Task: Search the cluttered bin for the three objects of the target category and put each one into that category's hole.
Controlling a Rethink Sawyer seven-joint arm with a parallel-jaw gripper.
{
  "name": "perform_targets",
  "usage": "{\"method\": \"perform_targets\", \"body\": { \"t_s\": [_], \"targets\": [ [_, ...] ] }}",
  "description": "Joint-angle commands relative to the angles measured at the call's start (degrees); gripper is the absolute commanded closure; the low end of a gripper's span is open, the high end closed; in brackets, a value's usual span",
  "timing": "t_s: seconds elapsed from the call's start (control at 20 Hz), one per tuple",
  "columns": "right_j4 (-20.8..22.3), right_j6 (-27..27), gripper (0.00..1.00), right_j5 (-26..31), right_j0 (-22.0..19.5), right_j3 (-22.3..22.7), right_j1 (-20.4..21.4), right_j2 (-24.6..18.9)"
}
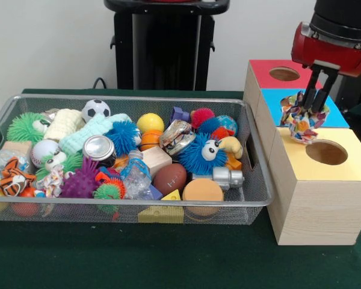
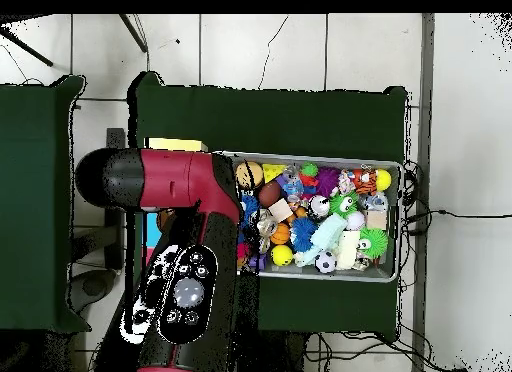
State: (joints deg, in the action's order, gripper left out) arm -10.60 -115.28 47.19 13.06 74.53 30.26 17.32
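My gripper (image 1: 311, 107) hangs over the yellow-topped box (image 1: 337, 118), shut on a crumpled toy (image 1: 303, 123) patterned in many colours. The toy dangles just above that box, hiding most of the blue-topped box's hole. Behind it is the red-topped box (image 1: 271, 64) with its open hole (image 1: 284, 73), and in front the yellow-topped box (image 1: 343, 137) with its hole (image 1: 327, 152). The wire mesh bin (image 1: 132, 99) to the left is full of toys. In the overhead view the arm (image 2: 185, 238) hides the gripper and most of the boxes.
The bin holds a soccer ball (image 1: 96, 109), a blue furry creature (image 1: 203, 153), a small football (image 1: 169, 178), a metal can (image 1: 99, 148), spiky balls, wooden blocks and more. In the overhead view, the bin (image 2: 400, 220) lies right of the arm and a yellow box top (image 2: 175, 145) shows.
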Motion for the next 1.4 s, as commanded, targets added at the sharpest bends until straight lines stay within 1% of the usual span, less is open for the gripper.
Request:
{"method": "perform_targets", "body": {
  "t_s": [0.05,0.25,0.45,0.6,0.75,0.85,1.05,1.25,1.4],
  "targets": [
    [-0.9,-10.9,1.00,6.0,-0.5,-3.2,-2.2,-2.8],
    [-0.9,-13.3,1.00,10.2,1.3,-5.5,-2.2,-1.8],
    [-1.7,-14.7,1.00,11.5,1.9,-6.1,-2.3,-1.7],
    [-2.1,-14.6,1.00,10.2,1.8,-5.2,-2.1,-2.0],
    [-2.0,-13.8,1.00,10.6,1.6,-5.6,-2.0,-1.8],
    [-1.7,-12.8,1.00,9.5,1.2,-5.3,-2.2,-1.9],
    [-0.8,-10.6,1.00,6.4,0.0,-5.6,-3.6,-2.4],
    [0.1,-10.7,1.00,2.6,-0.3,-5.8,-5.3,-2.0],
    [0.5,-10.6,1.00,2.2,-0.4,-6.5,-6.0,-1.6]
  ]
}}
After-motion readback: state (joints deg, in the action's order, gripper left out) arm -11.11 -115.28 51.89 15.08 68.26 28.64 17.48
